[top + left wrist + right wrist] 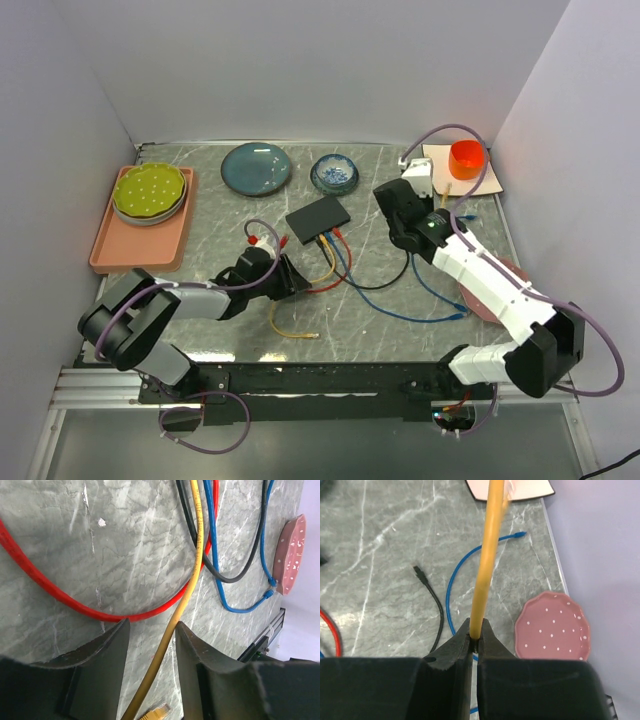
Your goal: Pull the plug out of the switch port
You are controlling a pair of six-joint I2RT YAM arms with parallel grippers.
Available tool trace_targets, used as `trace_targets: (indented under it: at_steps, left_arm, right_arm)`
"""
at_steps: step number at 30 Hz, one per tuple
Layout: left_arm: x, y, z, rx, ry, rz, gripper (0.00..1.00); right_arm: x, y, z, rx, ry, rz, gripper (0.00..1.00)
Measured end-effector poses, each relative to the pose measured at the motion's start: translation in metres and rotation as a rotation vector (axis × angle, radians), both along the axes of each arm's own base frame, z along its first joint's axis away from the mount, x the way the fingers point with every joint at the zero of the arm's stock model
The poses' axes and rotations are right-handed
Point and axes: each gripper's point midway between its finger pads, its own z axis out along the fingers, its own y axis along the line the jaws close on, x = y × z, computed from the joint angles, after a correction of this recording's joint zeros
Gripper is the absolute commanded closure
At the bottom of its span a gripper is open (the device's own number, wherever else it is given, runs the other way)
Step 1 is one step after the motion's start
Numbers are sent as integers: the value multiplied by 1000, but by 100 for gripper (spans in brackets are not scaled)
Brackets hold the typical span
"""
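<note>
The switch [318,217] is a flat black box lying mid-table. Red, yellow, blue and black cables leave its near edge at the ports [326,238]; the plug itself is too small to make out. My left gripper [152,624] hovers low over the table, in front and to the left of the switch [288,275]. It is open, and the yellow cable [196,555] runs loose between its fingers. That cable's free plug [156,712] lies just beneath. My right gripper [475,630] is shut on a separate thin yellow cord [487,555] to the right of the switch.
A pink dotted plate [490,290] lies under the right arm. An orange cup [467,158] stands on a tan board at the back right. A blue plate [256,167] and a small bowl [334,173] sit behind the switch. At the left, a pink tray [140,235] holds a green plate.
</note>
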Motion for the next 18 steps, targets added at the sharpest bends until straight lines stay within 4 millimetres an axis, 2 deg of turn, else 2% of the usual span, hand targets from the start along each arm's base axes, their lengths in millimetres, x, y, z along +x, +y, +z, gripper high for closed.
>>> trace_targets:
  at_steps: [4,6,11,12,13,14,16,18]
  left_arm:
    - [1,0,4,-6,-9,3,47]
    - [2,0,7,-11,-18,5,45]
    - [3,4,18,-19,-48,21,41]
    - [3,6,20,-21,-57,27,40]
    - [4,7,23,-22,-64,35,40]
    - [4,9,25,-24,-71,41,39]
    - [4,12,30,-26,-85,53,38]
    - [5,14,32,-26,-92,62,37]
  right_arm:
    - [4,-1,-16,-22,29,-13,100]
    - [3,-7,-32,-7,51,-31,100]
    - [1,-53,-69,148,73,-176,99]
    - [0,-62,-73,181,67,-209,95]
    - [-3,-73,-77,217,56,-244,80]
    - [-6,-82,-79,250,41,-277,71]
    - [-10,-90,-81,329,8,-312,58]
    - [-10,-93,-82,412,-31,-325,52]
